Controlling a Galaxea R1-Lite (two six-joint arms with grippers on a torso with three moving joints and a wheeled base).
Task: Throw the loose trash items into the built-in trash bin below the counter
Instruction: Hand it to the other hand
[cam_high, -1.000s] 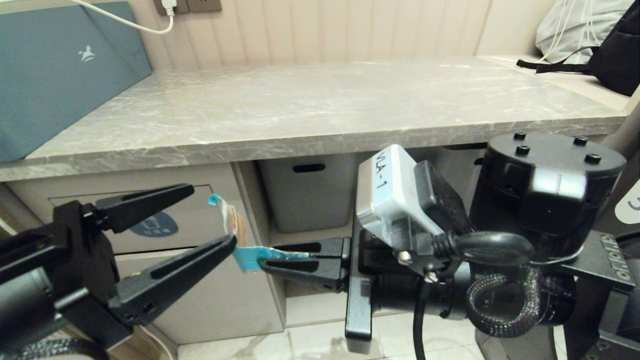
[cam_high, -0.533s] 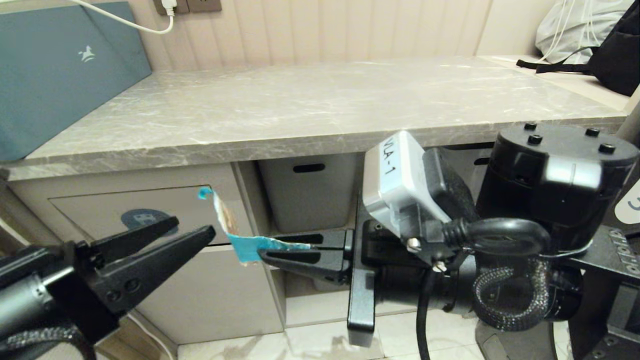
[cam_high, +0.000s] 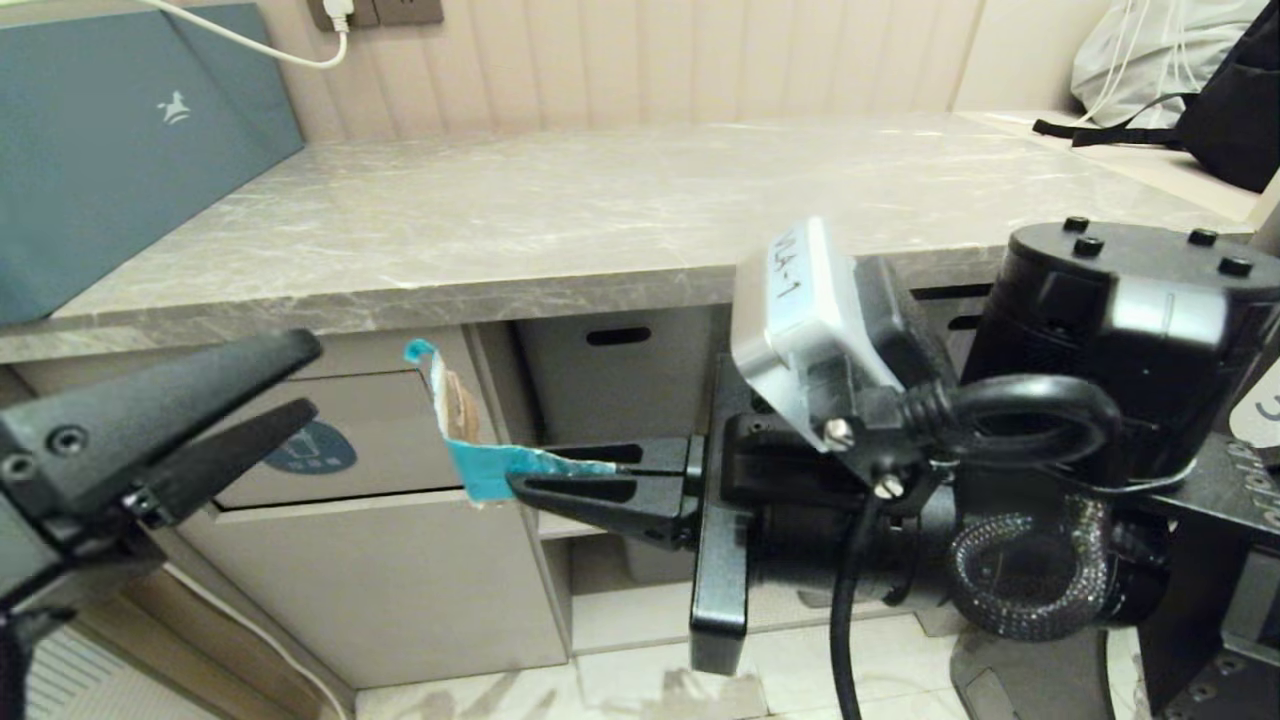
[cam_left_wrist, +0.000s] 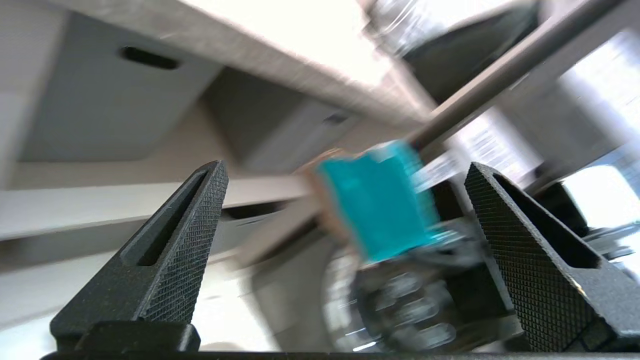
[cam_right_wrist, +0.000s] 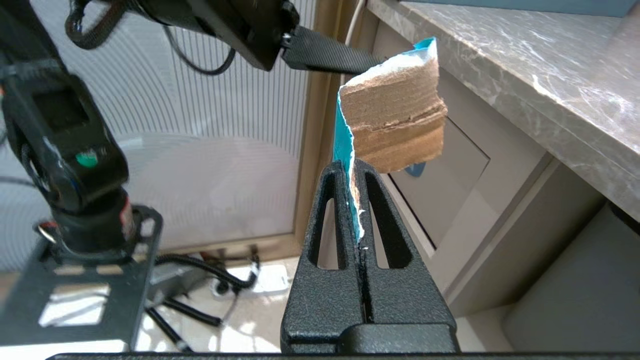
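My right gripper (cam_high: 518, 486) is shut on a torn cardboard scrap (cam_high: 478, 468) with a turquoise face, held out below the grey marble counter (cam_high: 600, 220). The scrap's brown corrugated side (cam_right_wrist: 395, 120) stands up from the closed fingertips (cam_right_wrist: 345, 172), just in front of the beige bin flap (cam_high: 390, 425) with its round blue sticker (cam_high: 312, 448). My left gripper (cam_high: 308, 378) is open at the far left, in front of the flap's left part. It holds nothing; the scrap (cam_left_wrist: 375, 205) shows blurred beyond its fingers. No other scrap is in view.
Grey plastic bins with slot handles (cam_high: 612, 385) sit in the open shelf right of the cabinet. A teal box (cam_high: 120, 130) leans on the counter's left end, and a dark backpack (cam_high: 1235, 100) lies far right. Pale floor tiles (cam_high: 620, 690) show below.
My left gripper dropped, then swung up and back toward the left edge, staying open. My right gripper has risen slightly with the scrap still clamped.
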